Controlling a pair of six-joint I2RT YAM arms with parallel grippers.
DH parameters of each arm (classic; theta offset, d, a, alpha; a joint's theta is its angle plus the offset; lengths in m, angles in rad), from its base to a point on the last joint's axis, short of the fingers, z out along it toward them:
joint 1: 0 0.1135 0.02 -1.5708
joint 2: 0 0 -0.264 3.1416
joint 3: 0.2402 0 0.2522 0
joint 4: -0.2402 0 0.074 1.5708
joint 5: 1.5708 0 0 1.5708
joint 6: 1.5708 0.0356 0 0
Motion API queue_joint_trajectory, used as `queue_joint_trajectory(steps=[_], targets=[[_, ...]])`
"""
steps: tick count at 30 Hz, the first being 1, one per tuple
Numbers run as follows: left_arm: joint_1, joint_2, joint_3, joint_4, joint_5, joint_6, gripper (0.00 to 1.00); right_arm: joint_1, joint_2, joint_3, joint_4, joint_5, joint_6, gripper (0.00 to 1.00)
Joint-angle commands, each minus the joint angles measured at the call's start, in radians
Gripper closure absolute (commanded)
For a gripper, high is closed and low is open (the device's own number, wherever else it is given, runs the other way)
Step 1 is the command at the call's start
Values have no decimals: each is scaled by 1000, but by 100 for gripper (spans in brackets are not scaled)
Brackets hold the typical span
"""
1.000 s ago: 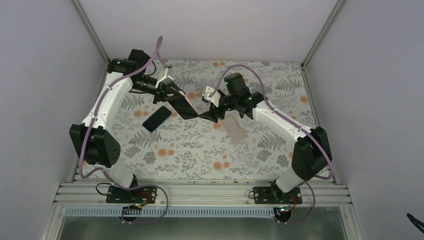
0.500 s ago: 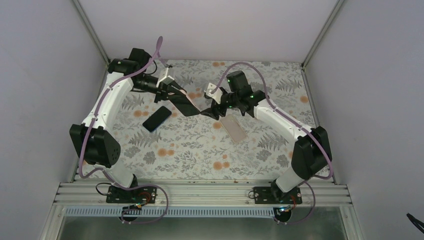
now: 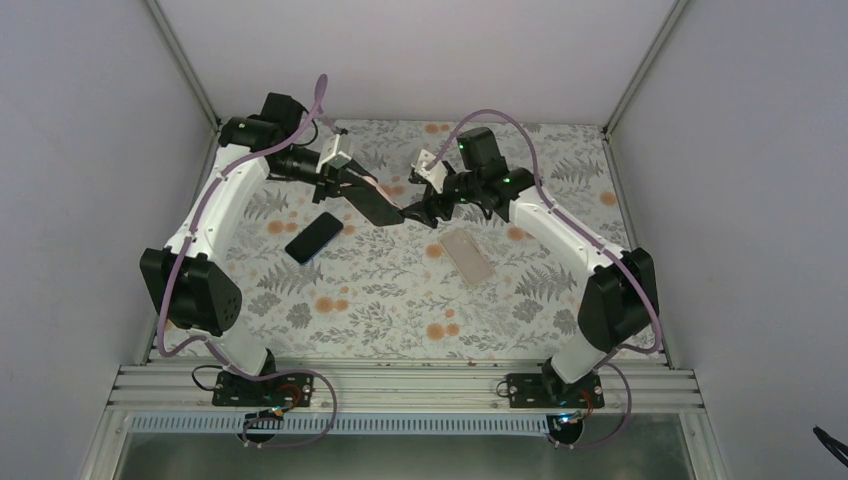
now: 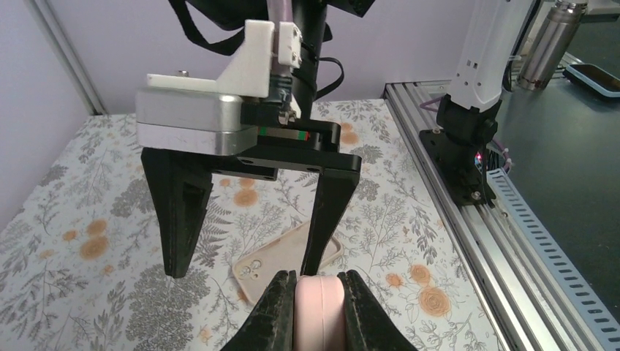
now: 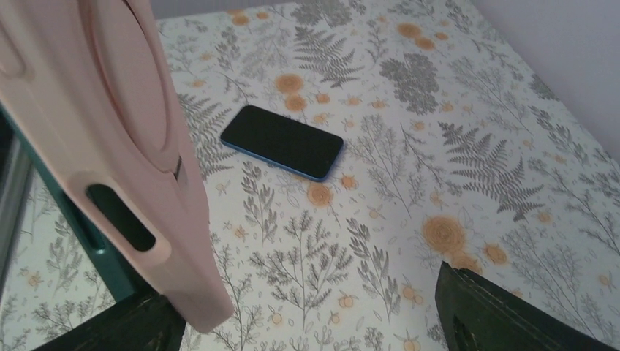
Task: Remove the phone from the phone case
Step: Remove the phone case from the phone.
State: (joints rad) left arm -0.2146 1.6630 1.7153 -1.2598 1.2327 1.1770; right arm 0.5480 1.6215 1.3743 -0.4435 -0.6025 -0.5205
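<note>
My left gripper (image 3: 372,200) is shut on a pink phone case (image 3: 385,208) with a phone in it and holds it above the table. In the left wrist view its fingers (image 4: 278,311) pinch the case's edge (image 4: 319,307). My right gripper (image 3: 416,212) is open at the case's free end. In the right wrist view the pink case (image 5: 124,146) sits against the left finger (image 5: 131,329), with a teal phone edge behind it. The right finger (image 5: 512,314) is well apart. The right gripper (image 4: 245,272) also shows open in the left wrist view.
A bare dark phone (image 3: 313,237) lies on the floral table left of centre, and it also shows in the right wrist view (image 5: 281,142). An empty beige case (image 3: 468,256) lies right of centre, under the grippers in the left wrist view (image 4: 289,259).
Both grippers have moved toward the back of the table and a little higher, with the cased phone still in the left gripper. The right gripper stayed at the case's end.
</note>
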Motion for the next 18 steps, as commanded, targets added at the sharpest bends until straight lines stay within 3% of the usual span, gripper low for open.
queue_joint_trajectory(steps=[1,5,10,16,18], targets=[[-53,2,9,-99,114,0,98,-2,24,114,162,-217,69,13],[-54,12,27,-99,115,-6,98,47,107,203,51,-374,35,13],[-54,21,45,-99,113,-14,98,107,155,215,59,-501,52,17],[-54,25,48,-99,107,-10,98,140,200,239,86,-630,114,34],[-53,32,51,-99,100,-13,98,151,213,251,66,-643,114,46]])
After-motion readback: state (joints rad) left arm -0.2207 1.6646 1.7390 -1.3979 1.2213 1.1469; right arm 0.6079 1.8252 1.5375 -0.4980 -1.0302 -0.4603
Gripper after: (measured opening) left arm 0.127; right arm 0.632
